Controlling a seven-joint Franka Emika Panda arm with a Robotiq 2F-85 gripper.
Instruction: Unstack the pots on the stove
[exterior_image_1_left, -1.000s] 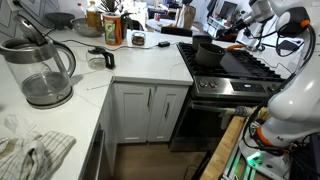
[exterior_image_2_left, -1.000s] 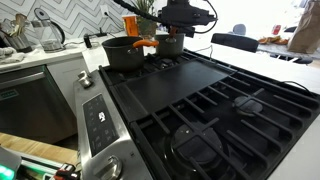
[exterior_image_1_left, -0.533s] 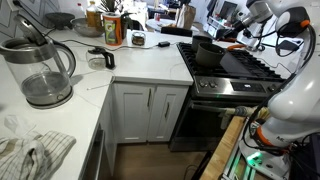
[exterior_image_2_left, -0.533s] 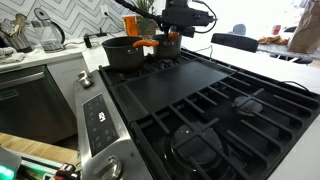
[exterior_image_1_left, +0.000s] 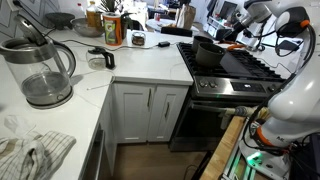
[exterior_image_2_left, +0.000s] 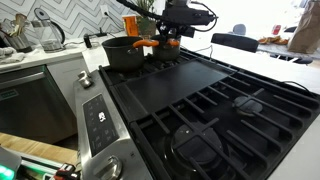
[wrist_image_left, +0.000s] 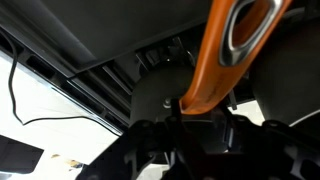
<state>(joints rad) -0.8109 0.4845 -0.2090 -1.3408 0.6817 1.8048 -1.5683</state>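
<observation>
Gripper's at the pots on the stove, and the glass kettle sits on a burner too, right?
No: the glass kettle stands on the white countertop, as an exterior view shows. The gripper is at the pots on the stove.

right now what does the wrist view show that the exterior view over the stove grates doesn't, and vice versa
Only the wrist view: the hole at the end of the orange handle. Only in an exterior view: the stove's control panel. Both: the gripper partly open around that handle.
</observation>
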